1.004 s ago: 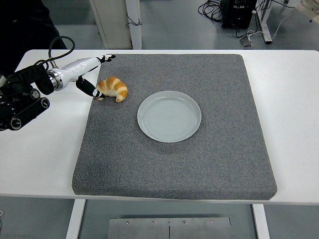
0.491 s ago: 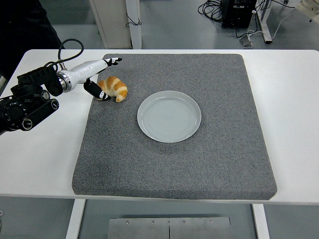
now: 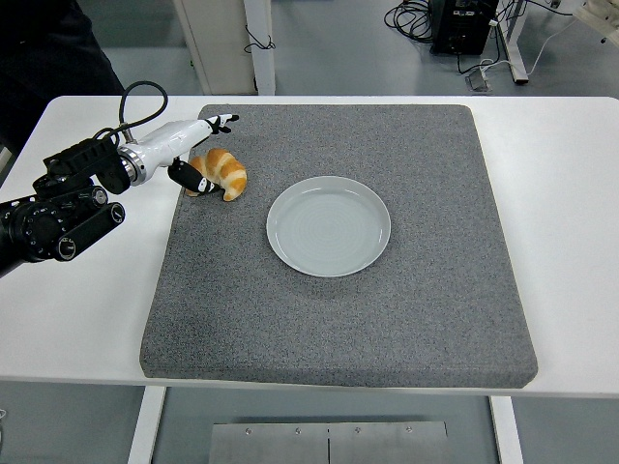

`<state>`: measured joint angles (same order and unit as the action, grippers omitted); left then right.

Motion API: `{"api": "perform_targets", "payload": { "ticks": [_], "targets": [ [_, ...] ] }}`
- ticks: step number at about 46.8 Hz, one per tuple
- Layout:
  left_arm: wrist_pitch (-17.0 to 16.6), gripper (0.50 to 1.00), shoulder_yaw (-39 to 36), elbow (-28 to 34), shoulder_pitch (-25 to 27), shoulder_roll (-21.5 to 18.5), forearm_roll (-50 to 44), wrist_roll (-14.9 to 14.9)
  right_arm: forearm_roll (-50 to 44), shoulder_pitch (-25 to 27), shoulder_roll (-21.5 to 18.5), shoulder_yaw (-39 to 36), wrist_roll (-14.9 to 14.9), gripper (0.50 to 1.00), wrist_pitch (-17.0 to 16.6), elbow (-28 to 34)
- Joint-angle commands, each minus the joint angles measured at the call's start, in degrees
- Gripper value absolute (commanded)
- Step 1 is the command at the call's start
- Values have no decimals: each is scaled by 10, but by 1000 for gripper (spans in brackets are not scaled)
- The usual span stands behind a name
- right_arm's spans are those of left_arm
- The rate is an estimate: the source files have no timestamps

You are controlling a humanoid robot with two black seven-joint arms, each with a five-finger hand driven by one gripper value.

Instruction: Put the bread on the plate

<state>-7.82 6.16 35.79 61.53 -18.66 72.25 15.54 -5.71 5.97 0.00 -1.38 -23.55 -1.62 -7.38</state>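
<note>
Touching bread [image 3: 221, 172]: left hand [image 3: 196, 155].

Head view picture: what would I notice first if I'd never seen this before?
Probably the golden croissant lying near the far left corner of the grey mat, with the robot's left hand right against it, fingers spread around its left end. Next comes the pale round plate in the middle of the mat, with nothing on it. The right arm is out of view.

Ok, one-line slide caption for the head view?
Left hand reaches the croissant on the grey mat, empty plate beside it.
</note>
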Motion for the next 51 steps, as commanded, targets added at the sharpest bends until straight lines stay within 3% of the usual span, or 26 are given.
{"api": "perform_targets", "payload": {
  "ticks": [1,9,14,18,26,43,51],
  "targets": [
    [0,908,-1,0,-1,1,3,0,0,0,0,0,0,1000,0,0],
    [0,899,-2,0,-1,1,4,2,0,0,0,0,0,1000,0,0],
    [0,852,-2,0,-4,1,4,5,0,0,0,1,0,1000,0,0],
    [0,783,-3,0,-5,1,4,15,0,0,0,1,0,1000,0,0],
    [-2,728,-10,0,-10,0,4,21,0,0,0,1,0,1000,0,0],
    [-19,718,-36,0,-13,0,-2,26,0,0,0,0,0,1000,0,0],
    [-19,658,-35,0,-11,-1,-4,24,0,0,0,0,0,1000,0,0]
  ]
}}
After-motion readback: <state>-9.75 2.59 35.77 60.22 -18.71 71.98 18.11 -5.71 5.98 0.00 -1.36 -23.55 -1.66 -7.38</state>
